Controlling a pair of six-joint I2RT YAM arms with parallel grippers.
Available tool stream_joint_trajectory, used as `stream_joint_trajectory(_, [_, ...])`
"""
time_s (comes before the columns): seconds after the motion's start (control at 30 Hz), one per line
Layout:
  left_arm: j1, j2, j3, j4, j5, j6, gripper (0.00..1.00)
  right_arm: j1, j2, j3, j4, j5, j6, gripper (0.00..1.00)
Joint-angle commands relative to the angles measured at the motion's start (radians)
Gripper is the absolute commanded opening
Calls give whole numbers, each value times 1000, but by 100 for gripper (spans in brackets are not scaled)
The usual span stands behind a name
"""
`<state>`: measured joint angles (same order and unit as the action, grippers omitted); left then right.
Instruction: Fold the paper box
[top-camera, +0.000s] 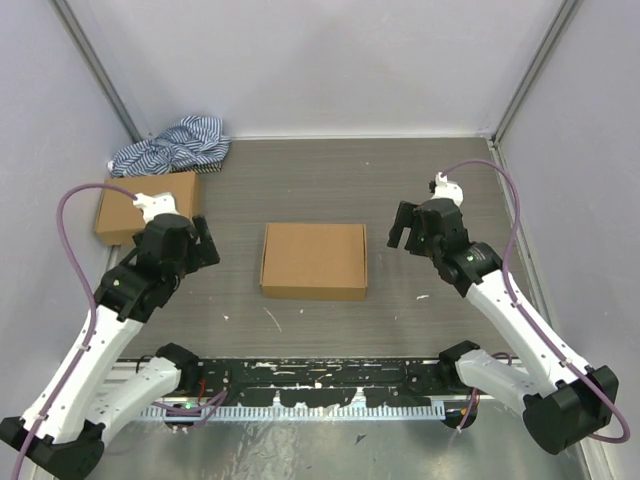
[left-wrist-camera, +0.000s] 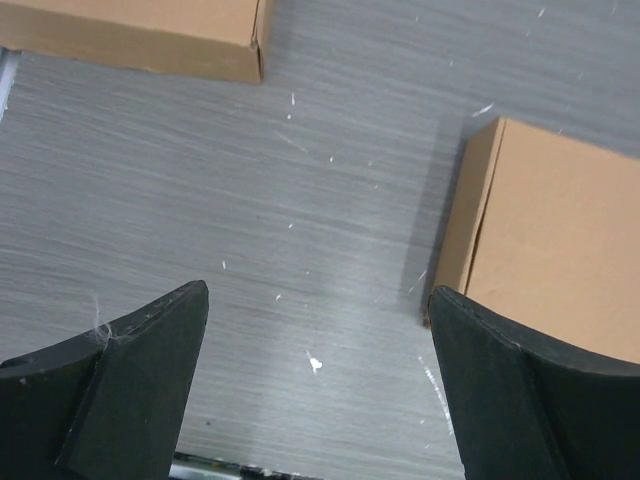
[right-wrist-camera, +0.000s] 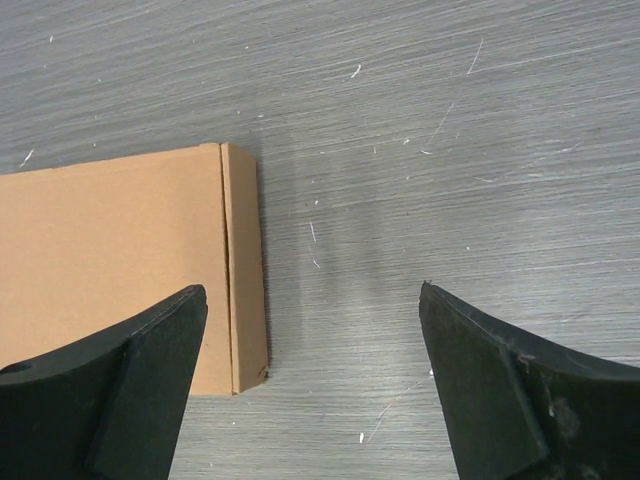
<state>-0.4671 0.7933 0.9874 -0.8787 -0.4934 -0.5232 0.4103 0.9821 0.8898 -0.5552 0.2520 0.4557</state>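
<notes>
The paper box (top-camera: 314, 260) lies in the middle of the table as a shallow, flat, closed brown mailer with its lid down. It also shows at the right of the left wrist view (left-wrist-camera: 550, 240) and at the left of the right wrist view (right-wrist-camera: 120, 260). My left gripper (top-camera: 205, 243) hangs open and empty to the left of the box, above bare table (left-wrist-camera: 316, 300). My right gripper (top-camera: 405, 228) hangs open and empty to the right of the box (right-wrist-camera: 312, 298). Neither gripper touches the box.
A similar-sized ready-made brown cardboard box (top-camera: 145, 208) stands at the back left, also seen in the left wrist view (left-wrist-camera: 140, 35). A striped blue-and-white cloth (top-camera: 175, 145) lies bunched behind it. Grey walls close off the left, back and right.
</notes>
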Motion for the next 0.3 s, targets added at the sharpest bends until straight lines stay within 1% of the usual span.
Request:
stream_joint_trajectory(0.0, [4,23,-15,-76,39,45,98,2,-43,-9,41,47,-1,88])
stream_joint_trajectory(0.13, [4,35,10,-113,67,72,98,3,-51,-22,47,52,-5,86])
stream_joint_trajectory(0.27, [4,12,-31,-85,73,99,98,3,-50,-32,52,56,3,86])
